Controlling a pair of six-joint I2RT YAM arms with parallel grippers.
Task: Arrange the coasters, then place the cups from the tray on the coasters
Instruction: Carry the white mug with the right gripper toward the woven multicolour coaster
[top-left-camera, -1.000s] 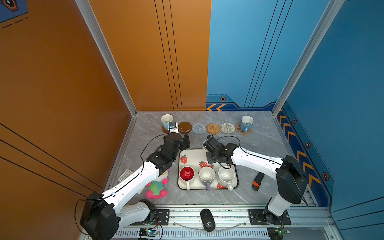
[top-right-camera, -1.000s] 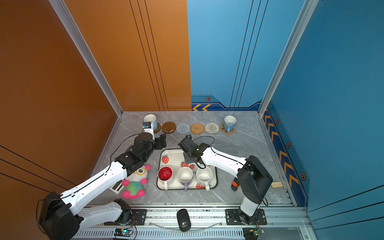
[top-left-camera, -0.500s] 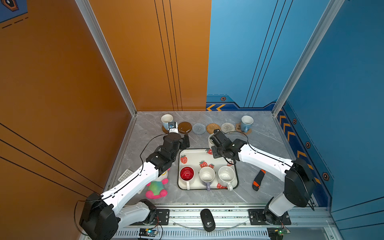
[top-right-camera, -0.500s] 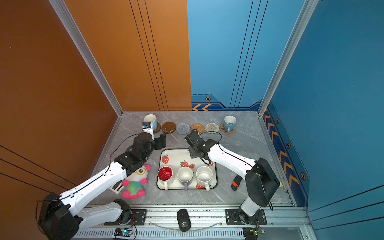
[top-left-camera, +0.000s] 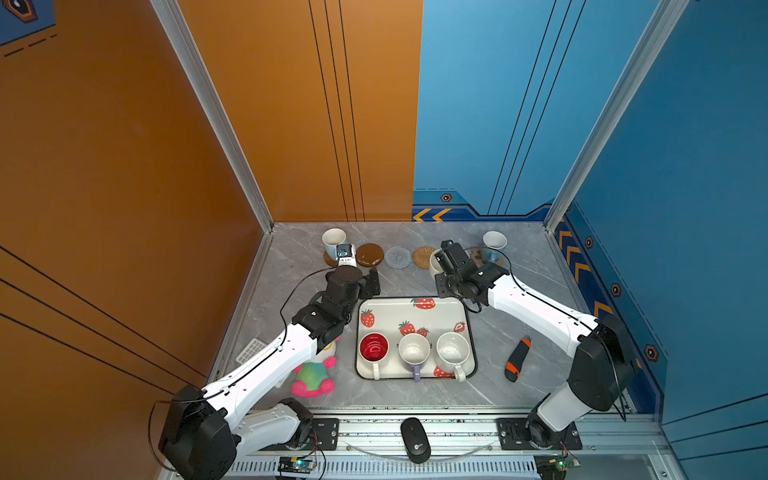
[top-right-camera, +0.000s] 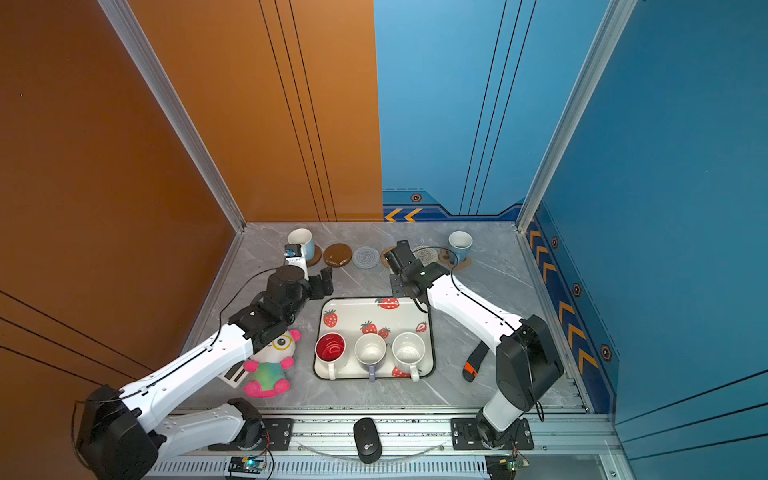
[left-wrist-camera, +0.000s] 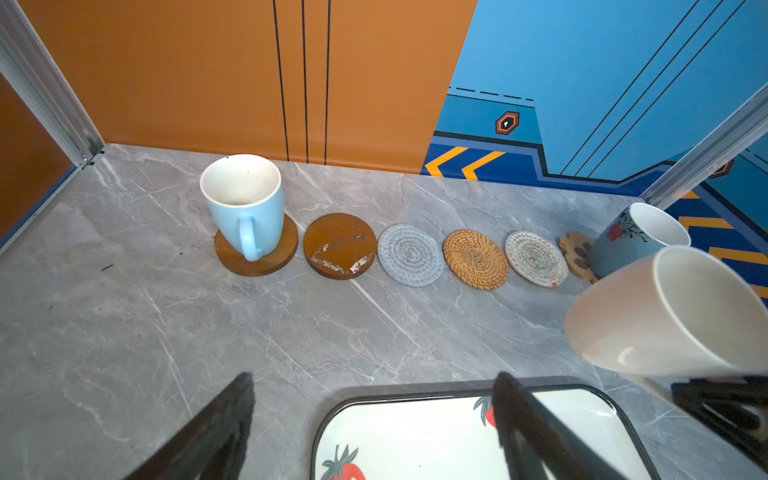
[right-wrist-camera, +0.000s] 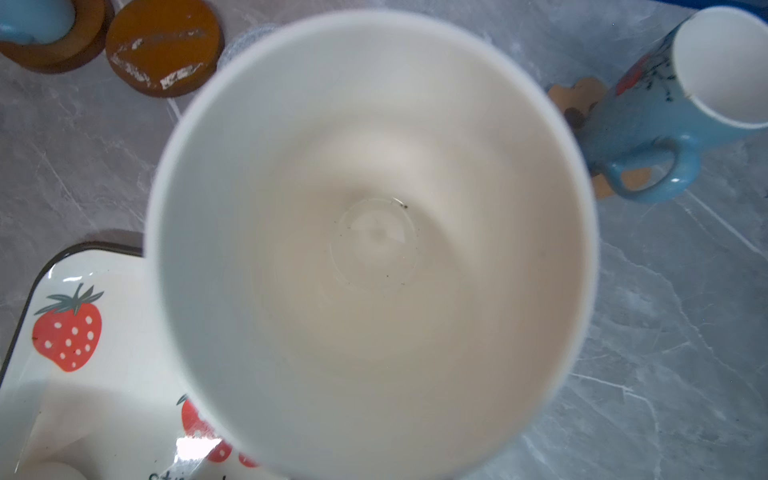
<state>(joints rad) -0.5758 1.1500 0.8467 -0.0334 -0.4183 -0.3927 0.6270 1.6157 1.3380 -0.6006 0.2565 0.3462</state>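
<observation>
The strawberry tray (top-left-camera: 395, 311) holds a red-inside cup (top-left-camera: 373, 347), a lavender cup (top-left-camera: 414, 351) and a white cup (top-left-camera: 452, 351) along its near side. Six coasters line the back. A light blue cup (left-wrist-camera: 243, 199) stands on the left brown disc (left-wrist-camera: 274, 257). The second brown disc (left-wrist-camera: 339, 246) and the grey (left-wrist-camera: 410, 255), tan (left-wrist-camera: 476, 258) and whitish (left-wrist-camera: 536, 258) rounds are bare. A blue flowered cup (left-wrist-camera: 631, 245) sits on the paw coaster (left-wrist-camera: 575, 253). My right gripper (top-left-camera: 443, 269) is shut on a white cup (left-wrist-camera: 665, 311), held in the air near the tan and whitish rounds. My left gripper (left-wrist-camera: 374, 376) is open and empty over the tray's far left corner.
A plush toy (top-left-camera: 313, 374) lies left of the tray under my left arm, with a small white keypad (top-left-camera: 250, 351) beside it. A black and orange cutter (top-left-camera: 517, 359) lies right of the tray. A computer mouse (top-left-camera: 413, 444) rests on the front rail. Walls close three sides.
My right gripper has carried the white cup from above the tray's far part back toward the coaster row. The left arm has barely moved.
</observation>
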